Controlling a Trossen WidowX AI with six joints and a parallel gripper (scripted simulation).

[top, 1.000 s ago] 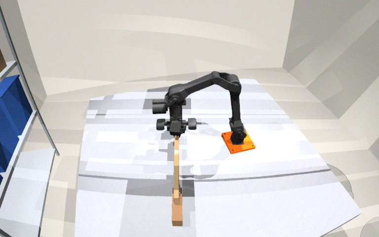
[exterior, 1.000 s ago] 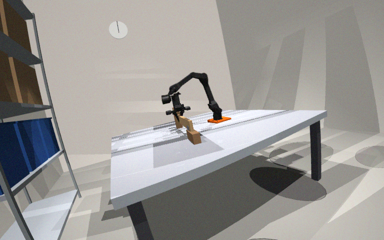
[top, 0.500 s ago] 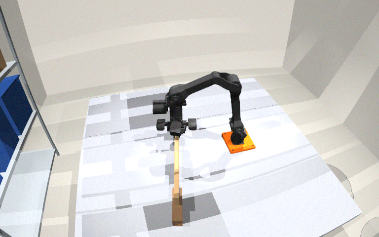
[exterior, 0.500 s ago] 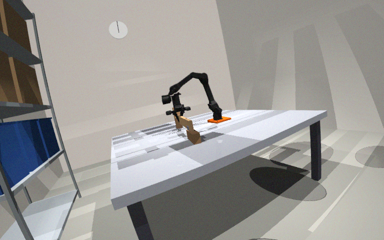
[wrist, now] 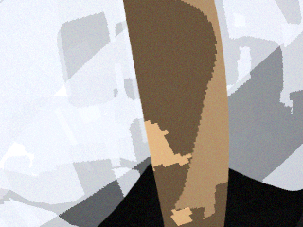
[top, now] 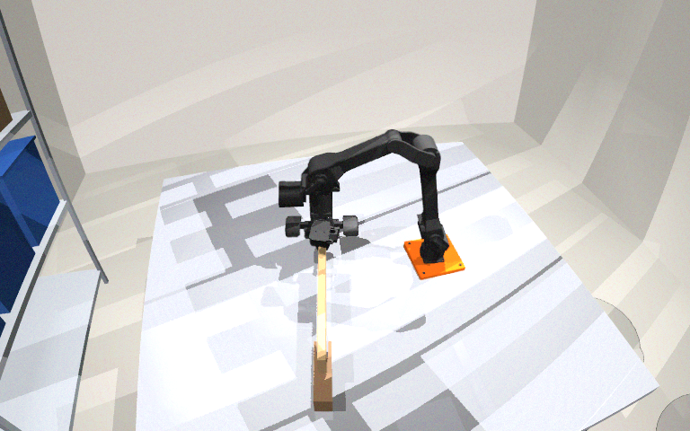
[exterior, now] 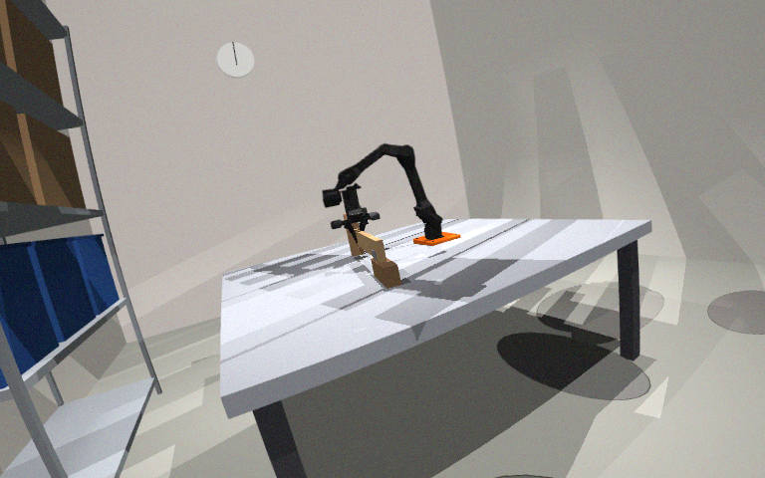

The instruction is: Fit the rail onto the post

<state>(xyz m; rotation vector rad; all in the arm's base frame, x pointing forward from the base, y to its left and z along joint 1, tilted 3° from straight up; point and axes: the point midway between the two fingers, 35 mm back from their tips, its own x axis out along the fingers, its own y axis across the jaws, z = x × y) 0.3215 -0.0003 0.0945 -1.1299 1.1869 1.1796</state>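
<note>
Lengthwise, the wooden rail (top: 321, 299) (exterior: 371, 242) (wrist: 175, 71) runs from the gripper (top: 321, 244) (exterior: 355, 229) (wrist: 176, 166) to the low footboard block (top: 322, 393) (exterior: 387, 275), its far end over the inner part of that block. Whether that end is seated in the bracket is too small to tell. The gripper is clamped on the rail close to its near end, one dark finger on each side in the wrist view. Behind the gripper, in the exterior view, the wooden post (exterior: 353, 244) stands upright; the pegs and holes are hidden, so I cannot tell whether they are joined or whether the rail touches the post.

Above, the black arm (top: 363, 152) (exterior: 414, 182) arches over to an orange base plate (top: 458, 267) (exterior: 454, 236) on the pale table (top: 172, 365) (exterior: 270, 363). Beside the table stands a metal shelf rack (top: 84, 228) (exterior: 92, 168) with blue bins (top: 30, 188) (exterior: 48, 293), and a round clock (exterior: 235, 59) hangs on the wall.
</note>
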